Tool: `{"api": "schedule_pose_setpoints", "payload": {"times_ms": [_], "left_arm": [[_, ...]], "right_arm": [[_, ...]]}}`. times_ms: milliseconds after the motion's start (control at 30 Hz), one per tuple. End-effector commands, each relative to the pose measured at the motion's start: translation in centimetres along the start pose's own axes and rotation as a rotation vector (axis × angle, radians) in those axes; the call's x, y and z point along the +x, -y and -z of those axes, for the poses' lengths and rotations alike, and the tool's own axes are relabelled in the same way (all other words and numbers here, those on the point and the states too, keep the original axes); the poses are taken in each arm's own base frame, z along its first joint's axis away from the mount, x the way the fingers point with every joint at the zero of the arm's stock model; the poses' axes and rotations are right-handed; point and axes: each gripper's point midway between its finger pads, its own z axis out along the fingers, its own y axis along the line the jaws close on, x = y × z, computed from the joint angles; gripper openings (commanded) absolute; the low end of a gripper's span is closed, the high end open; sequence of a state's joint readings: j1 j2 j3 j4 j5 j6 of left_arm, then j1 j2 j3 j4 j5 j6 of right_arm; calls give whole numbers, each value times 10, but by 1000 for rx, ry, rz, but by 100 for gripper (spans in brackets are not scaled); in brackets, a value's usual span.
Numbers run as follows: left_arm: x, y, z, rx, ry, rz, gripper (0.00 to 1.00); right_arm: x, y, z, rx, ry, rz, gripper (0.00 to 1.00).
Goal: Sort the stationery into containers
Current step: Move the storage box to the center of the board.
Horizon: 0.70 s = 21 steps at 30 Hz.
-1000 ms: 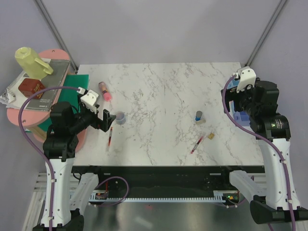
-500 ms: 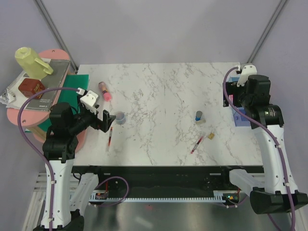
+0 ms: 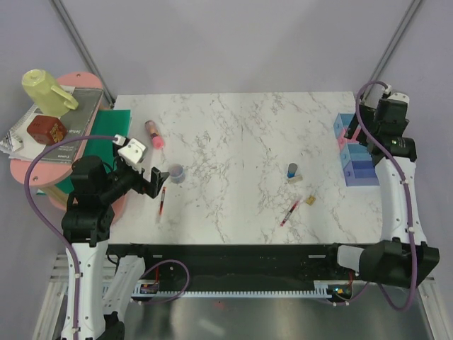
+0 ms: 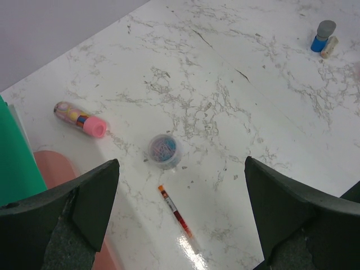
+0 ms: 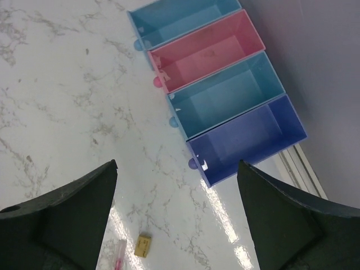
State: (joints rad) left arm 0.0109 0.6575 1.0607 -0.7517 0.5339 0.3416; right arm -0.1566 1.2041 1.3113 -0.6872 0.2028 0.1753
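We begin at the left gripper (image 4: 181,166); its two dark fingers are spread wide and hold nothing, hanging above the near left part of the white marble-patterned table (image 3: 241,127). Below its open jaws lies a thin red pen with a clear barrel (image 4: 175,212); just beyond the pen sits a small round blue-grey roll (image 4: 164,151), close to it but not touching. Farther left and farther back lies a pink glue-stick tube with a patterned end (image 4: 81,119), on its side. A flat green sheet (image 4: 17,157) sits at the table's left edge. Well apart, towards the right, stands a small blue piece with a dark grey top (image 4: 322,35); a short pale stub (image 4: 329,46) lies right beside it.

The right gripper (image 5: 175,169) is likewise spread wide and grips nothing; it hangs over the far right side of the table. Beneath it four open-topped rectangular plastic bins stand joined in a row along the right edge; from far to near they are blue (image 5: 183,22), pink (image 5: 205,53), light blue (image 5: 228,93) and violet-blue (image 5: 247,138). Nearer to us, on bare table, lies a tiny tan block (image 5: 143,246); the tip of a second thin red pen (image 5: 120,251) lies just to its left.
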Motion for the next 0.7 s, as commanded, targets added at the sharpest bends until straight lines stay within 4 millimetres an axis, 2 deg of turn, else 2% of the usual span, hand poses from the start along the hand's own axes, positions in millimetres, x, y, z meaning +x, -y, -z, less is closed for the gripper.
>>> {"api": "schedule_pose_setpoints", "payload": {"times_ms": [0, 33, 133, 367, 500, 667], "left_arm": [[-10, -3, 1, 3, 35, -87, 100], [-10, -3, 0, 4, 33, -88, 100], [-10, -3, 1, 6, 35, -94, 100], [-5, -2, -1, 14, 26, -94, 100], [-6, -2, -2, 20, 25, -102, 100], [-7, -1, -1, 21, 30, -115, 100]], "right_arm": [[-1, 17, -35, 56, -39, -130, 95], [7, 19, -47, 63, -76, -134, 94], [19, 20, -67, 53, -133, -151, 93], [19, 24, -96, 60, -145, -205, 92], [17, 38, -110, 96, -135, -280, 90], [27, 49, -125, 131, -160, -357, 88]]}}
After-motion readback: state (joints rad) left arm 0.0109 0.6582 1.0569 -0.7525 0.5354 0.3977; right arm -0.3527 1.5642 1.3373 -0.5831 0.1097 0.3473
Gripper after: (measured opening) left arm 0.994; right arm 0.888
